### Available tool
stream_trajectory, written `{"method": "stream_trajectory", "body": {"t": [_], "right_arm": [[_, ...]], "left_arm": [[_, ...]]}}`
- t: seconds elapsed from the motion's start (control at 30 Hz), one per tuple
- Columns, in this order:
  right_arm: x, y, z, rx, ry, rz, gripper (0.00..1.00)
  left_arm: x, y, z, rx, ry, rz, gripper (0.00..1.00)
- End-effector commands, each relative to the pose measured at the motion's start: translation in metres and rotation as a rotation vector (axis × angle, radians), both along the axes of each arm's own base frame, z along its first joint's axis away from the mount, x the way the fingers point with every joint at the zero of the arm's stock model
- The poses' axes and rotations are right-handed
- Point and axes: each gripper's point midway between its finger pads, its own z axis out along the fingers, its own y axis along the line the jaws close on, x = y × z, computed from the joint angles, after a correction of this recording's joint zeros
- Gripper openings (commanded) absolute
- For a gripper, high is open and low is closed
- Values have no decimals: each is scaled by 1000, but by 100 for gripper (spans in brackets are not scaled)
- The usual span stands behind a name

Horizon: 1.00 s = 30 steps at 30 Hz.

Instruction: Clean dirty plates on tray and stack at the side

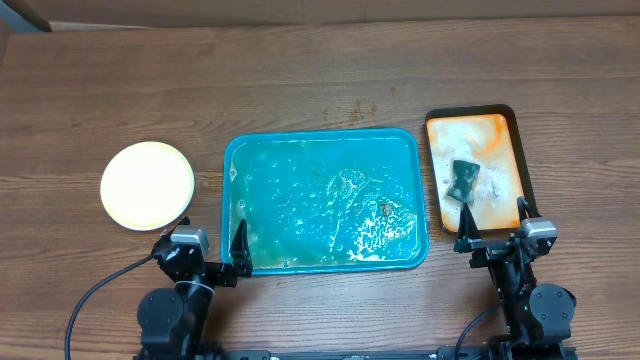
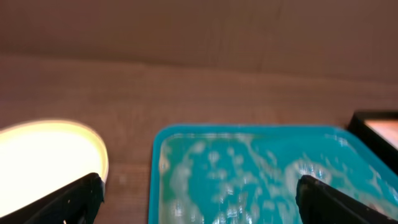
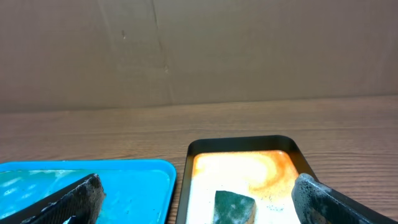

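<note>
The teal-blue tray (image 1: 325, 200) sits mid-table, wet with foam and holding no plates; it also shows in the left wrist view (image 2: 261, 168) and the right wrist view (image 3: 93, 177). A stack of plates (image 1: 147, 184) with a pale yellow-green one on top lies on the table left of the tray, also in the left wrist view (image 2: 46, 155). My left gripper (image 1: 212, 250) is open and empty at the tray's near left corner. My right gripper (image 1: 495, 232) is open and empty at the near end of the orange tray.
A smaller orange, dark-rimmed tray (image 1: 505, 140) stands right of the teal tray, foamy, with a dark green sponge (image 1: 463, 180) in it; the sponge also shows in the right wrist view (image 3: 233, 206). A brown wall rises behind the table.
</note>
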Motion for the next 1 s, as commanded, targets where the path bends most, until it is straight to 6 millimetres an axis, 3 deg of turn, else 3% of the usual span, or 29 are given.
{"method": "stream_trajectory", "body": {"t": [0.0,0.17,0.47,0.97], "right_arm": [[0,3,-2,-3,-4,14,100],[0,3,-2,-3,-3,14,100],[0,3,-2,-3,-4,14,100],[0,3,-2,-3,-3,13,100]], "left_arm": [[8,-1,9,30,-126,-10,100],[14,-2,29,82,-294,-15,100],[17,-2,-18,83,-138,-18,100],[17,-1,-17,83,-143,-17,100]]}}
